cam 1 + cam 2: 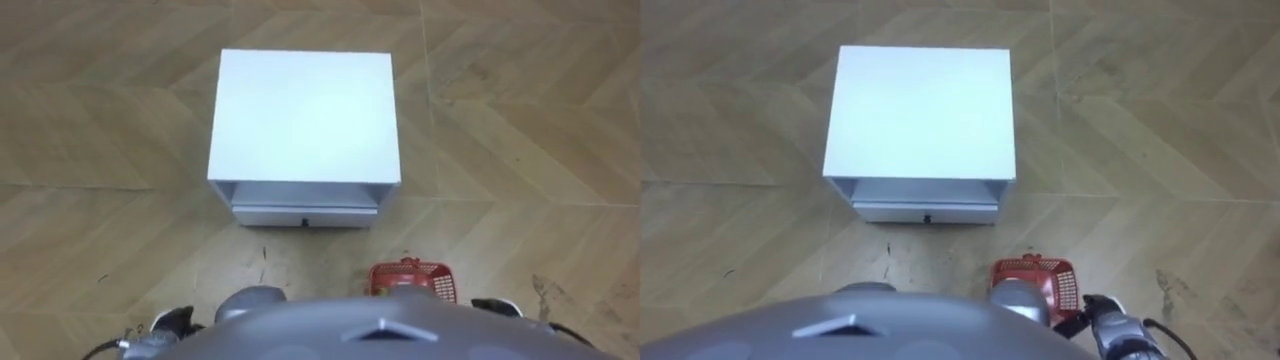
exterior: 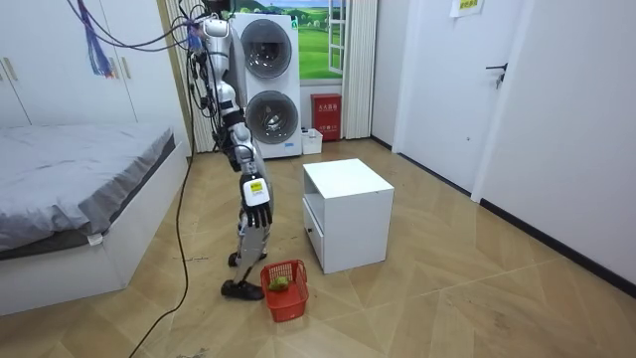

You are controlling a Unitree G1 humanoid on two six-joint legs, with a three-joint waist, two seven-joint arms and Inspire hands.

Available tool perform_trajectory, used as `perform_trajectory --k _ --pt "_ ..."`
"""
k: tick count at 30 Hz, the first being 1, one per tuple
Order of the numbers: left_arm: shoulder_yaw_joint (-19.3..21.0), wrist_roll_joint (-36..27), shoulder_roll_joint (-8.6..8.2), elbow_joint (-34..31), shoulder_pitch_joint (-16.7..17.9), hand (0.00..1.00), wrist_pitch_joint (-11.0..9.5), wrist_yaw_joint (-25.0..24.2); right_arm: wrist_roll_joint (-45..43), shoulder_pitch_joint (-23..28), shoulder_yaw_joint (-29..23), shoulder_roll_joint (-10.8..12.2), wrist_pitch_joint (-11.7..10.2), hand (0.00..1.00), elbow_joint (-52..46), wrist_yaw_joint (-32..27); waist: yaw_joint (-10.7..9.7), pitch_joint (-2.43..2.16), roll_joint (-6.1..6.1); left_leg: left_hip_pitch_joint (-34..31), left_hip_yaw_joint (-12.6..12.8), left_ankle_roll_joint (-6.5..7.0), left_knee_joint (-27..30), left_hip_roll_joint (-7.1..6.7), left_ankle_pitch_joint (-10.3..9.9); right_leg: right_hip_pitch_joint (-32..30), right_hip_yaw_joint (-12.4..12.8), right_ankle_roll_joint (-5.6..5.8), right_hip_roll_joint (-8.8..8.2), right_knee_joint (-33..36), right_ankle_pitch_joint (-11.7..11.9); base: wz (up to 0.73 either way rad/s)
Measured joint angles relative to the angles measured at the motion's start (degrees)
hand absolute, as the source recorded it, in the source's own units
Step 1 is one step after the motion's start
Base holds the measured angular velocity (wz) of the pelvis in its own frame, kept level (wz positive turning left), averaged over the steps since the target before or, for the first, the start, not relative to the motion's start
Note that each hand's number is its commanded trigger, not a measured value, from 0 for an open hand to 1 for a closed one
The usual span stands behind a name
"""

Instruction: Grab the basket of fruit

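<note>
Red fruit basket (image 2: 284,288) sits on the floor at the robot's feet, near a white cabinet (image 2: 348,214). Right hand (image 2: 256,199) hangs empty, fingers loose. Best bend low, grip squarely, lift level.

Your colour notes, all placed from cabinet (image 1: 305,115):
- Cabinet: plain white, no pattern; drawer knob (image 1: 304,222) dark.
- Floor (image 1: 100,120) around cabinet: tan wood, herringbone pattern.
- Basket (image 1: 415,278) on cabinet's drawer side: red, open mesh; green lump (image 2: 279,282) inside.
- Behind cabinet: washer stack (image 2: 266,85) white with dark round doors; red box (image 2: 325,116) beside it.
- Bed (image 2: 70,164) across floor from cabinet: grey cover.
</note>
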Motion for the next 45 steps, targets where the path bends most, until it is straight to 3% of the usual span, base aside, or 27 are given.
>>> perform_trajectory --k 2,5,7,9,11,12,13,14,15,16,18,20,23,25,26,27,28,29,30,31,33,35,36,42,44,45 --pt "0.24 0.22 0.82 -0.19 0.16 0.0 -0.95 1.09 1.61 0.74 0.02 -0.11 0.0 0.0 -0.26 -1.18 -0.35 -0.13 -0.47 -2.32 1.42 1.2 2.95 -0.42 -1.14 -1.57 0.19 -0.37 -2.05 16.46 -0.24 0.41" --pt "0.23 0.15 1.05 -0.13 -1.5 0.0 -1.38 1.47 4.49 -2.1 0.63 -0.83 0.08 0.0 -0.36 -2.78 2.0 -0.69 -1.49 -9.57 2.85 2.2 8.57 -0.71 -1.72 -1.2 1.6 -0.24 -3.03 28.35 -0.17 -0.04" --pt "0.13 -0.54 1.33 0.21 -3.06 0.0 -2.14 2.74 7.27 -5.69 0.7 -1.29 -0.1 0.0 -0.42 -4.28 2.07 -0.89 -2.29 -16.92 3.07 2.8 14.05 -0.71 -2.07 -0.48 1.4 0.17 -2.94 28.79 -0.21 0.03" --pt "-0.24 -2.01 2.15 1.5 -6.53 0.0 -2.2 4.08 11.25 -10.52 0.65 -1.44 -0.91 0.0 -0.44 -5.41 1.95 -0.79 -3.43 -25.47 3.53 3.23 20.37 -0.4 -2.78 -0.38 1.51 0.78 -2.16 28.02 -0.6 0.03" --pt "-0.57 -2.77 3.11 3.48 -11.51 0.0 -2.8 6.61 14.45 -16.98 0.58 -1.06 -3.49 0.0 -0.78 -7.51 3.48 -0.5 -4.45 -37.0 4.06 3.05 31.06 1.11 -4.47 -0.23 1.27 1.55 -0.43 25.84 -2.31 -0.12" --pt "-0.6 -3.16 3.17 4.38 -12.6 0.0 -3.16 7.37 15.04 -18.07 0.54 -0.99 -4.04 0.0 -0.83 -7.95 3.77 -0.48 -4.53 -39.42 4.05 2.71 33.58 1.28 -5.12 -0.35 1.13 1.84 -0.41 25.92 -7.25 -0.04" --pt "-1.84 -4.89 3.26 6.2 -14.29 0.0 -4.16 8.47 16.36 -20.52 0.55 -0.92 -4.86 0.0 -2.01 -8.4 4.14 -0.1 -4.21 -42.93 4.08 2.69 38.11 1.95 -5.66 -0.83 0.78 1.65 -0.58 28.42 -14.78 0.03" --pt "-2.97 -6.82 3.5 7.61 -15.57 0.0 -4.81 9.02 17.65 -21.09 0.55 -0.88 -5.7 0.0 -3.49 -8.6 4.29 0.09 -4.5 -45.37 4.14 2.4 41.27 1.98 -5.86 -2.4 0.32 0.66 -1.44 32.69 -18.97 0.06" --pt "-3.85 -8.03 3.72 8.05 -15.96 0.0 -4.99 9.33 18.31 -21.14 0.55 -0.85 -5.8 0.0 -4.33 -8.98 4.53 0.13 -4.53 -46.44 4.06 2.23 42.67 1.98 -5.95 -3.32 0.16 0.11 -1.78 34.94 -20.2 0.0" --pt "-5.36 -9.81 4.33 8.75 -15.91 0.0 -5.07 10.09 19.79 -21.58 0.56 -0.67 -6.05 0.0 -5.79 -10.01 4.88 0.38 -5.0 -48.53 4.03 1.22 45.35 1.89 -6.46 -5.64 0.33 -1.19 -2.76 40.12 -21.96 0.0" --pt "-7.19 -10.77 4.82 9.37 -15.34 0.0 -5.09 10.62 20.94 -21.96 0.02 -0.67 -6.87 0.0 -7.47 -11.59 4.57 0.69 -5.02 -51.46 3.81 0.38 48.1 1.74 -6.82 -8.67 0.49 -1.34 -3.73 45.99 -23.05 0.14" --pt "-9.07 -12.93 4.92 10.66 -14.75 0.0 -5.13 11.18 21.46 -21.88 -0.02 -0.73 -7.67 0.0 -8.34 -14.23 3.03 0.88 -5.31 -54.53 3.92 -2.29 50.76 -0.35 -7.24 -11.86 2.03 -1.31 -4.82 52.74 -23.05 0.44" --pt "-10.54 -15.77 5.06 11.24 -14.96 0.0 -6.26 12.6 21.46 -22.7 -0.53 -0.84 -9.23 0.0 -9.7 -16.68 1.69 1.19 -4.63 -59.3 4.63 -4.24 57.22 -1.48 -7.9 -16.49 5.04 -1.44 -5.66 63.18 -22.93 0.22" --pt "-11.94 -17.74 5.21 12.81 -15.83 0.0 -8.2 13.69 21.75 -23.69 -0.88 -1.12 -10.3 0.0 -9.7 -17.58 1.33 1.42 -4.57 -61.95 5.84 -3.43 60.8 -3.27 -8.4 -18.52 6.64 -1.5 -6.52 69.95 -22.72 0.35" --pt "-13.64 -18.91 4.93 13.21 -16.69 0.0 -9.42 14.32 21.85 -24.1 -1.76 -1.5 -10.81 0.0 -9.69 -18.22 -0.08 1.64 -4.31 -63.35 7.11 -4.29 62.49 -4.2 -8.35 -18.94 7.59 -1.58 -7.59 72.95 -22.68 0.74" --pt "-14.19 -19.64 4.79 13.24 -17.0 0.0 -10.29 14.63 21.71 -24.33 -2.12 -1.69 -10.92 0.0 -9.53 -18.51 -1.96 2.13 -5.33 -64.37 7.36 -8.26 64.38 -5.04 -8.99 -19.1 8.22 -1.65 -8.63 74.24 -22.65 0.7" --pt "-14.02 -20.77 4.7 13.45 -16.8 0.0 -11.82 14.95 21.82 -25.21 -2.12 -2.11 -11.02 0.0 -9.04 -18.82 -2.54 2.24 -4.7 -65.98 3.75 -7.86 72.33 -5.94 -11.44 -19.67 8.42 -1.58 -9.93 77.7 -22.51 -0.19" --pt "-13.93 -22.41 4.92 14.62 -15.98 0.0 -12.33 15.15 22.8 -26.14 -1.98 -2.14 -11.25 0.0 -9.29 -18.83 -0.95 1.32 -3.15 -65.34 -4.5 -4.11 78.81 -7.41 -19.07 -22.05 10.23 -1.29 -10.92 82.49 -22.63 -0.61" --pt "-13.9 -23.02 4.98 15.23 -15.57 0.0 -12.49 15.37 23.84 -26.55 -2.16 -2.26 -11.5 0.0 -9.57 -18.89 -0.4 1.37 -3.1 -66.41 -4.37 -3.69 80.56 -7.6 -19.74 -22.41 10.78 -0.64 -11.63 84.71 -22.92 -0.74" --pt "-14.19 -24.15 5.5 15.56 -15.34 0.0 -13.13 16.53 24.79 -25.96 -2.28 -2.1 -11.71 0.0 -9.64 -18.93 -0.81 1.76 -4.28 -67.68 -3.31 -2.49 82.54 -9.23 -20.49 -22.52 11.93 0.99 -13.29 87.13 -23.83 0.11" --pt "-16.17 -26.88 5.42 15.56 -14.49 0.0 -14.73 18.35 24.79 -23.87 -2.45 -2.04 -11.66 0.0 -10.34 -19.03 -2.81 1.11 -5.46 -68.81 -2.27 -2.11 83.06 -9.43 -20.63 -22.09 12.02 1.27 -13.58 88.07 -23.7 0.46" --pt "-16.65 -29.45 4.77 15.49 -13.59 0.0 -14.55 18.63 25.04 -23.19 -2.43 -2.05 -12.19 0.0 -11.73 -19.26 -3.41 0.79 -5.99 -68.69 -0.43 -1.47 83.37 -7.09 -20.33 -22.48 12.73 1.25 -13.36 88.94 -23.65 0.17" --pt "-16.66 -29.69 4.7 15.46 -13.21 0.0 -14.41 18.6 25.03 -23.19 -2.42 -2.05 -12.54 0.0 -11.75 -19.33 -3.51 0.75 -6.02 -68.68 -0.27 -1.24 83.46 -7.1 -20.21 -22.5 12.92 1.22 -13.35 89.24 -23.75 0.03" --pt "-17.43 -29.6 4.59 15.61 -10.4 0.0 -14.26 18.36 23.76 -23.04 -1.89 -2.01 -12.78 0.0 -11.89 -20.15 -4.68 1.13 -5.81 -69.08 2.44 -3.15 83.44 -6.88 -20.17 -22.8 15.66 0.77 -13.04 92.68 -25.45 0.13" --pt "-17.64 -29.59 4.85 15.45 -10.16 0.0 -14.25 18.21 23.27 -23.05 -0.89 -2.02 -12.83 0.0 -11.77 -20.66 -4.92 1.22 -6.07 -70.91 2.88 -4.15 85.03 -6.33 -19.78 -22.97 16.79 -0.42 -11.88 95.51 -26.8 0.14" --pt "-17.79 -29.62 4.44 15.38 -10.24 0.0 -14.17 18.11 22.91 -23.28 -0.65 -2.38 -12.89 0.0 -11.67 -20.66 -4.84 1.45 -5.4 -71.56 2.49 -4.17 85.72 -5.47 -19.76 -23.41 16.66 -0.67 -10.99 96.22 -26.77 0.0"
